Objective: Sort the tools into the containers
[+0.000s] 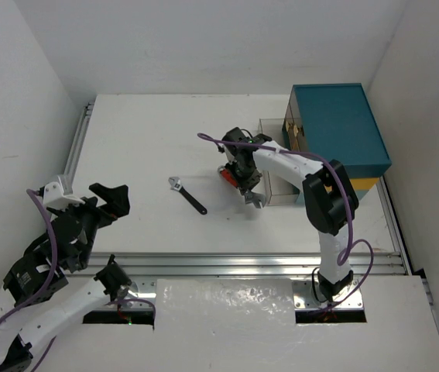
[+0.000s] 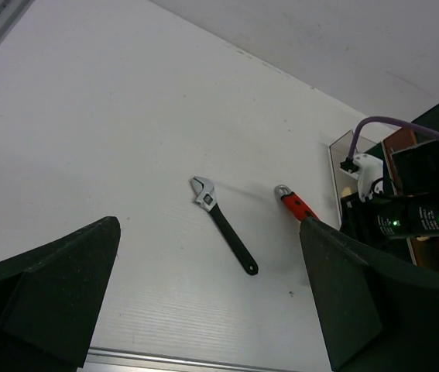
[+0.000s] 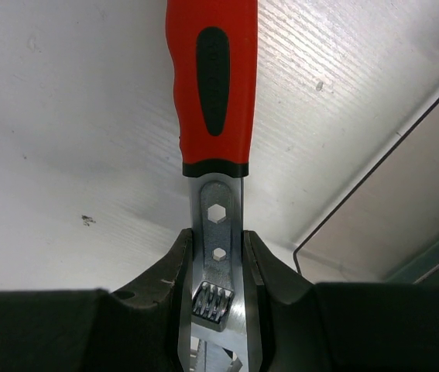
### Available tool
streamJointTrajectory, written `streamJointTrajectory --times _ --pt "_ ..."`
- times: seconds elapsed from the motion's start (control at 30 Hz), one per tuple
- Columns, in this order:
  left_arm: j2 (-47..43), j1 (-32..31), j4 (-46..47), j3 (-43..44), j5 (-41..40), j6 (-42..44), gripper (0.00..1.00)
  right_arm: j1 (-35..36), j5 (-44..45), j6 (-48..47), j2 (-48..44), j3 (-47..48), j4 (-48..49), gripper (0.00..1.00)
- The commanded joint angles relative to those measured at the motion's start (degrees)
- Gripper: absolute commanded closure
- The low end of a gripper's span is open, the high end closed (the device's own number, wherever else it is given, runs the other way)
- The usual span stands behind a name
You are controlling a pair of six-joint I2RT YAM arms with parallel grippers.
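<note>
Overhead, the right gripper (image 1: 244, 180) is clenched on the red-and-black-handled adjustable wrench (image 1: 238, 180) just beside the clear pulled-out drawer (image 1: 275, 164) of the teal rectangular box (image 1: 339, 128), while the black-handled wrench (image 1: 187, 194) lies diagonally on the white table (image 1: 142, 139), nearer that arm. From the left wrist, the left gripper (image 2: 204, 310) gapes, released, that wrench (image 2: 223, 225) ahead. Seemingly no readable writing shows in the right wrist view, where the fingers (image 3: 269, 267) pinch the steel shank (image 3: 217, 232), handle pointing away.

Left gripper (image 1: 109, 200) spread wide (hovering high), right gripper (image 3: 217, 267) clamped, arm reaching forward
</note>
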Motion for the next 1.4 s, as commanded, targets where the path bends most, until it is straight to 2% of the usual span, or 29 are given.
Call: streamJointTrajectory --times 0.0,0.3,0.43,0.47,0.57,0.6,0.73,0.8,0.87,0.93,1.0,1.03,1.13,1.27,1.37 --pt "-0.5 -0.1 1.6 -0.1 -0.6 0.2 0.00 -0.3 -1.2 0.2 -0.2 0.6 2.0 1.00" --pt "-0.9 -0.1 1.5 -0.1 -0.6 0.1 0.00 -0.9 -2.7 1.1 10.7 2.3 2.2 1.00" --pt "-1.1 -0.1 1.5 0.0 -0.6 0.1 0.00 -1.0 -2.1 1.1 13.2 3.6 1.7 0.94" --pt "-1.1 -0.1 1.5 0.0 -0.6 0.1 0.00 -1.0 -1.6 1.2 14.3 3.9 0.9 0.86" --pt "-1.1 -0.1 1.4 0.0 -0.6 0.1 0.00 -1.0 -0.6 1.3 15.9 5.4 -0.9 0.71" --pt "-1.1 -0.1 1.4 0.0 -0.6 0.2 0.00 -1.0 -0.3 1.4 16.6 5.4 -1.0 0.61" --pt "-1.3 -0.1 1.5 0.0 -0.6 0.1 0.00 -1.1 0.4 0.8 19.4 6.9 -1.6 0.57" --pt "-1.3 -0.1 1.4 0.0 -0.7 0.1 0.00 -1.1 0.1 0.6 21.5 9.0 -2.2 0.60" --pt "-1.4 -0.1 1.4 0.0 -0.7 0.0 0.00 -1.3 -0.7 0.6 22.3 9.7 -2.1 0.74" --pt "-1.5 -0.1 1.4 0.0 -0.7 0.0 0.00 -1.3 -1.7 0.9 21.9 9.3 -1.4 0.86" --pt "-1.4 -0.1 1.4 0.0 -0.7 0.1 0.00 -1.3 -3.0 0.6 21.1 8.7 0.7 0.92" --pt "-1.4 -0.1 1.5 0.0 -0.7 0.1 0.00 -1.3 -3.4 0.0 20.3 8.2 2.1 1.00" --pt "-1.1 -0.1 1.6 0.0 -0.6 0.2 0.00 -0.6 -3.2 -1.0 18.4 7.9 2.2 1.00" --pt "-0.9 -0.1 1.6 -0.1 -0.6 0.2 0.00 -0.5 -4.4 -0.4 8.8 3.3 5.8 1.00" --pt "-1.0 -0.1 1.6 -0.1 -0.6 0.2 0.00 -0.6 -4.4 -0.1 5.4 3.2 4.6 1.00"
